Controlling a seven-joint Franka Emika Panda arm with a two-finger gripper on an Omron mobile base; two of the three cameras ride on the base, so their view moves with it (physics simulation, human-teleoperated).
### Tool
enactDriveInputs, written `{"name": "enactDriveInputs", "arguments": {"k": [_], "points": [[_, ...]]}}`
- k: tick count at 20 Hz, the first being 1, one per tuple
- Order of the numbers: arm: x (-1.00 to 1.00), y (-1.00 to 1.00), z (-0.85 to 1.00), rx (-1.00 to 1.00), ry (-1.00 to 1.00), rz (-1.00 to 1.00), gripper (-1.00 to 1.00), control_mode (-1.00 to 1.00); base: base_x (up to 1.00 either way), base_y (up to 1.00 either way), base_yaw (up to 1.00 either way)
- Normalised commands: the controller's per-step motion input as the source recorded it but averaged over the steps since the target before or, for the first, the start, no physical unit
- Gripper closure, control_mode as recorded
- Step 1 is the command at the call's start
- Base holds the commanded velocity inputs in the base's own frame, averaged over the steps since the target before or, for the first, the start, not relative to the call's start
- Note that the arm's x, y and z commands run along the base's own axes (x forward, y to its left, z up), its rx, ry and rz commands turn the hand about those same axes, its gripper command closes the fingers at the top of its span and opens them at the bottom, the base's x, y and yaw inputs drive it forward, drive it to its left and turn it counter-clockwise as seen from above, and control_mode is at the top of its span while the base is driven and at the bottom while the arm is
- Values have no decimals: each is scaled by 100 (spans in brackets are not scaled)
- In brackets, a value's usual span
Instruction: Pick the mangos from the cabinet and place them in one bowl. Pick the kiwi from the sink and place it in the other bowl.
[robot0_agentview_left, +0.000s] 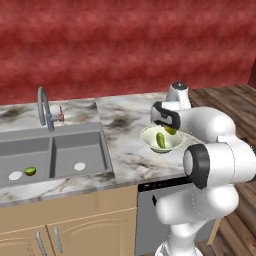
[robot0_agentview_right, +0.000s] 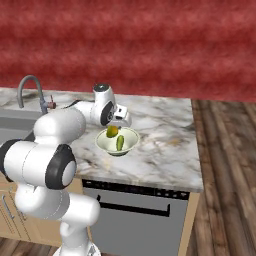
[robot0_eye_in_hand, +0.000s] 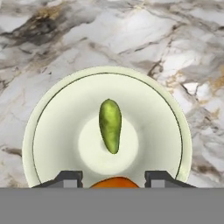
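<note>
Holding: my gripper (robot0_eye_in_hand: 112, 180) pinches the yellow-orange oval mango (robot0_eye_in_hand: 114, 183) above the deep cream-white bowl (robot0_eye_in_hand: 48, 131).
Bowl: long green mango (robot0_eye_in_hand: 110, 125) lies inside.
Sink (robot0_agentview_left: 75, 142): small round bright-green kiwi (robot0_agentview_left: 30, 171) in left basin.

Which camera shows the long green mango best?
The hand view: the green mango lies unobstructed in the middle of the cream bowl, seen from straight above. In the left base view and right base view it looks small, though in full view inside the rim.
</note>
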Motion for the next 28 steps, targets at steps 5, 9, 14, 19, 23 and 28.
{"name": "enactDriveInputs", "arguments": {"k": [5, 9, 14, 19, 23, 28], "points": [[20, -4, -29, 0, 3, 1, 100, -100, 0, 0, 0], [0, 0, -20, 0, 0, 0, 100, -100, 0, 0, 0], [-1, 0, -19, -1, 0, 0, 100, -100, 0, 0, 0], [2, -4, -30, 0, 1, 0, 100, -100, 0, 0, 0], [2, -10, -34, 0, 0, 1, 100, -100, 0, 0, 0], [6, -5, -20, 0, 0, 0, 100, -100, 0, 0, 0]]}}
